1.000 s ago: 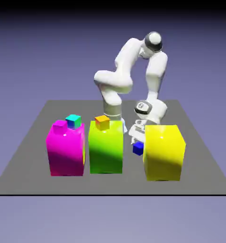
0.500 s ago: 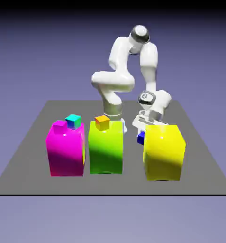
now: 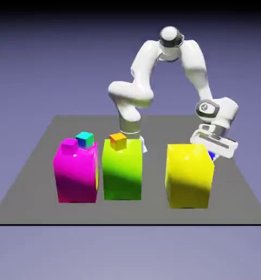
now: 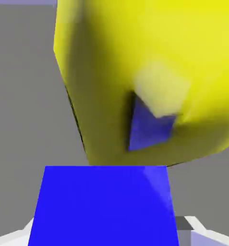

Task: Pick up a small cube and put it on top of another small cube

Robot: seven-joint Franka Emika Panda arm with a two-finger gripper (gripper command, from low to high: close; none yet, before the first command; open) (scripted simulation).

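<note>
The tiny dark-blue cube [image 4: 104, 206] fills the bottom of the hand view, held between the fingers, whose grey tips barely show at its sides. In the exterior view only a sliver of this cube [image 3: 211, 156] peeks out behind the upper right corner of the big yellow block [image 3: 189, 175]. My gripper [image 3: 213, 150] is shut on it, hanging just beyond that corner, about level with the block's top. A small orange cube [image 3: 118, 141] rests on the big green block [image 3: 122, 172]. A small cyan cube [image 3: 85, 139] sits on the big magenta block [image 3: 76, 175].
The yellow block [image 4: 150, 72] looms close ahead in the hand view, with a blue reflection on its glossy face. A small magenta cube [image 3: 69, 145] sits beside the cyan one. The three big blocks stand in a row on the grey table [image 3: 39, 147].
The arm has lifted the dark-blue cube out of the gap left of the yellow block. It has swung toward the exterior view's right, behind that block, to its far right corner.
</note>
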